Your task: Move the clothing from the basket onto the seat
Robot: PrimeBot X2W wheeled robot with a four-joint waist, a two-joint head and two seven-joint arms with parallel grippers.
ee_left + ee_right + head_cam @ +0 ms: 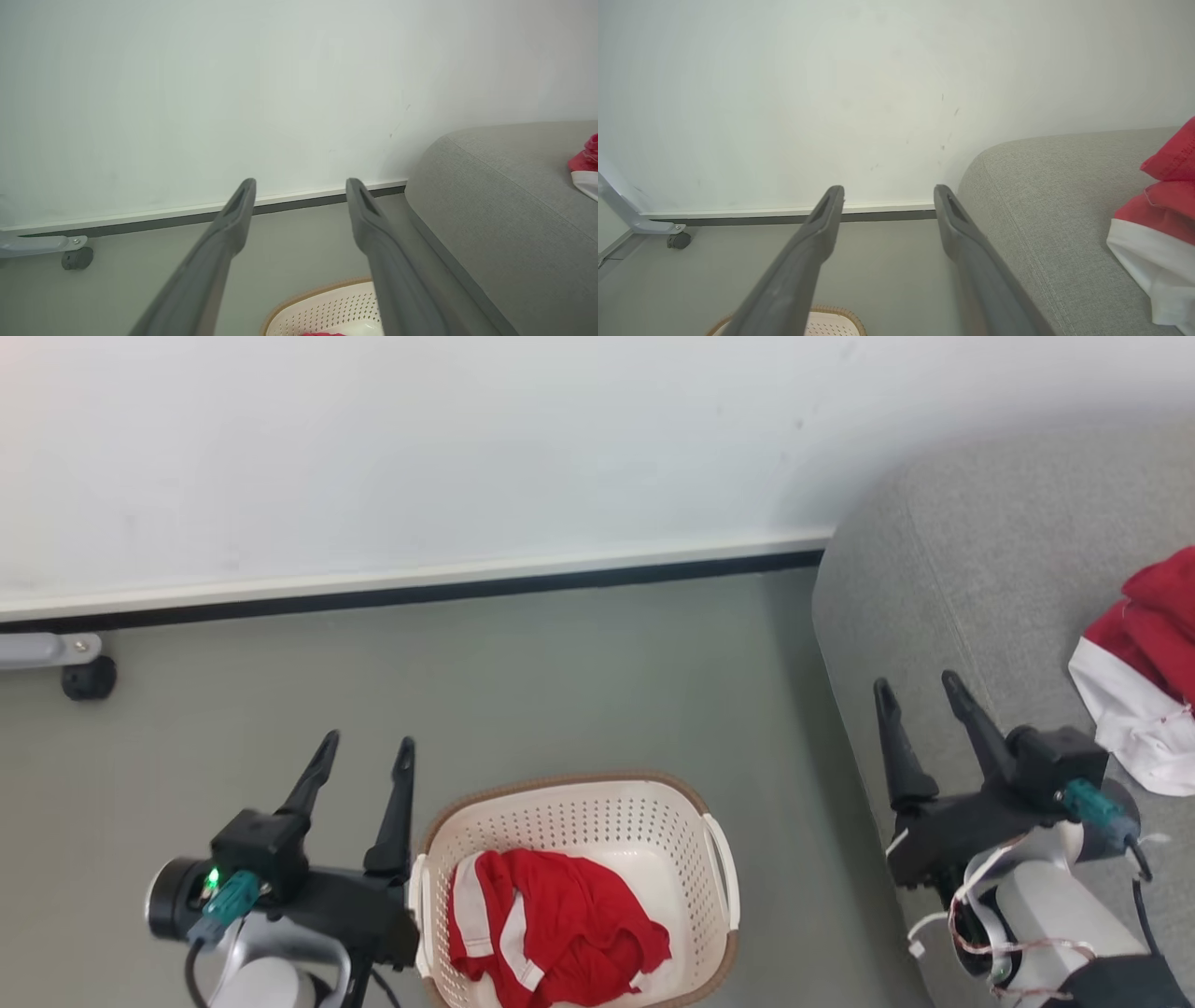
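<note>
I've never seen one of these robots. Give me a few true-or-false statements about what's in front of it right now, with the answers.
1. A red garment lies inside the basket. True.
2. The grey seat has nothing on it. False: a red and white garment lies on it.
3. The left gripper grips clothing. False: it is open and empty, beside the basket.
4. The basket stands on the floor. True.
5. The right gripper is open and empty. True.

white wall (pixel 467 448), pale skirting (pixel 420 581), grey-green floor (pixel 560 681), castor at left (pixel 89 679)
</note>
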